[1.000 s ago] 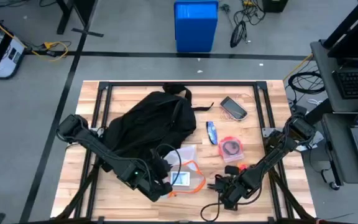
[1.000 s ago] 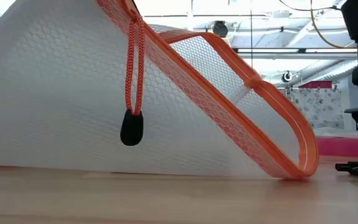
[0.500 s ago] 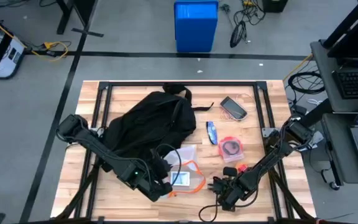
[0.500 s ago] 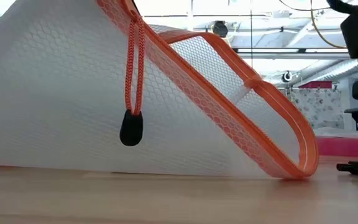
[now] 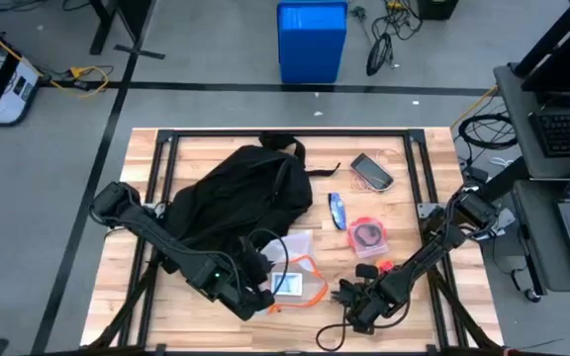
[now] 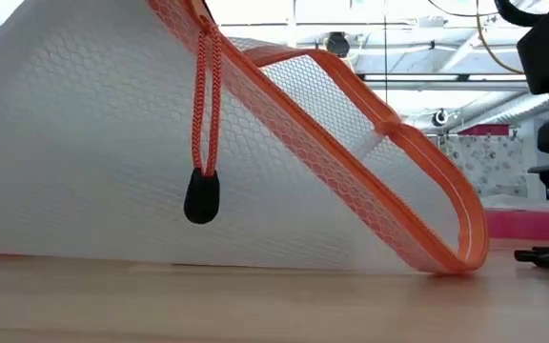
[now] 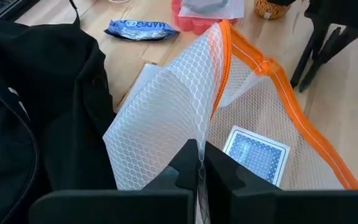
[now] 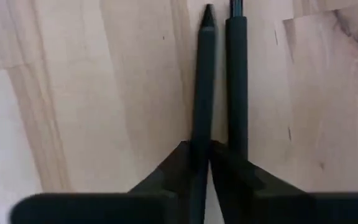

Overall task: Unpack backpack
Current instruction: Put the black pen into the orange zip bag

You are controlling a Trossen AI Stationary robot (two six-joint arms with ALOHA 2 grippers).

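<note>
The left arm reaches from the worktop's (image 5: 404,213) nine o'clock edge toward six, its gripper (image 7: 201,169) pinching the white mesh pouch (image 7: 185,118), orange-trimmed, between closed fingers. The right arm stretches from three o'clock toward five; its gripper (image 8: 202,158) clamps a black pen (image 8: 205,74). The backpack (image 5: 231,193) lies near ten o'clock. A blue packet's (image 7: 140,28) lettering is only partly readable.

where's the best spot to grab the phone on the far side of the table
Probably across the phone's two long edges, from straight above. It lies flat and skewed on bare wood, clear of the pouch, so the claw would need turning to match its slant.
</note>
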